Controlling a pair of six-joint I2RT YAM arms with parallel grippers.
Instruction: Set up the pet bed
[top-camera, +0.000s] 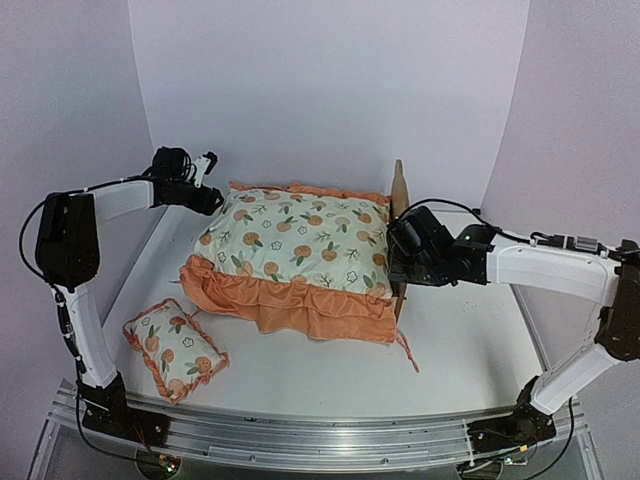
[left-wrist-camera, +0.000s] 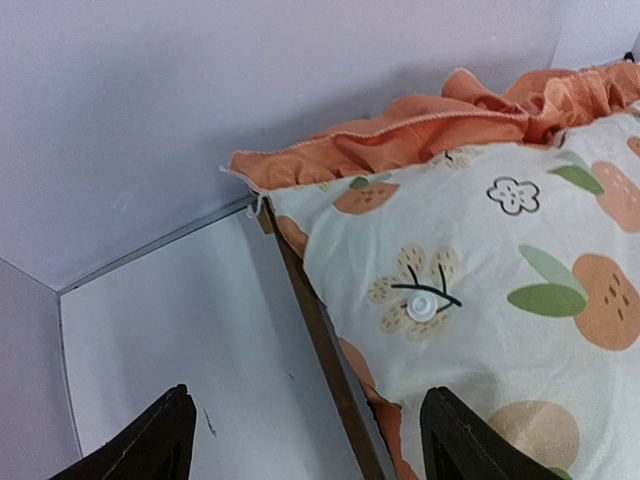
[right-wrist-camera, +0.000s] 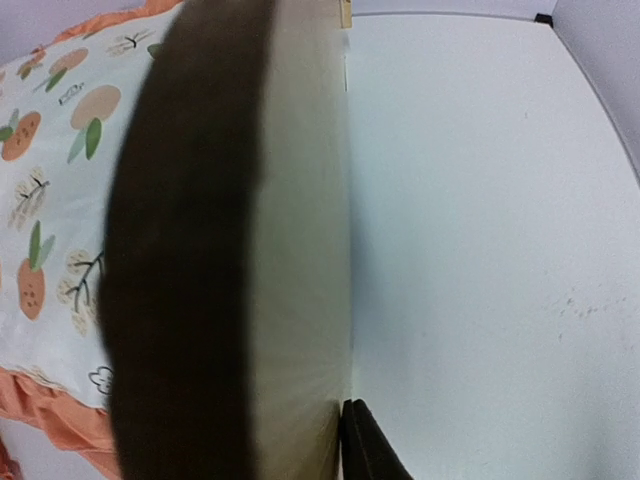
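The pet bed (top-camera: 400, 185) sat at the middle of the desk (top-camera: 470, 340), a little toward 12 o'clock. Its plywood frame was almost wholly buried under the orange-ruffled, fruit-print mattress cushion (top-camera: 295, 245). Only the headboard (right-wrist-camera: 290, 250) stood clear, upright at the bed's 3 o'clock end. The matching small pillow (top-camera: 175, 347) lay apart on the desk at about 7 o'clock. The left end effector (left-wrist-camera: 305, 440) hovered at the bed's 9 o'clock end with its fingers spread wide and gripping nothing; the low wooden rail (left-wrist-camera: 315, 330) ran up between them, with the cushion bulging over it. The right end effector (top-camera: 405, 255) was at the headboard. Its wrist view showed one finger (right-wrist-camera: 365, 445) against the board's outer face and the other hidden behind the wood, so whether it pinched the board could not be told. The frame looked light and stiff, likely to slide or tip on the smooth desk if pushed from one end only. The thin board edges seemed the firm places to take hold, ideally one at each end. The cushion was soft and floppy and would probably sag or drag if the frame were shifted under it.
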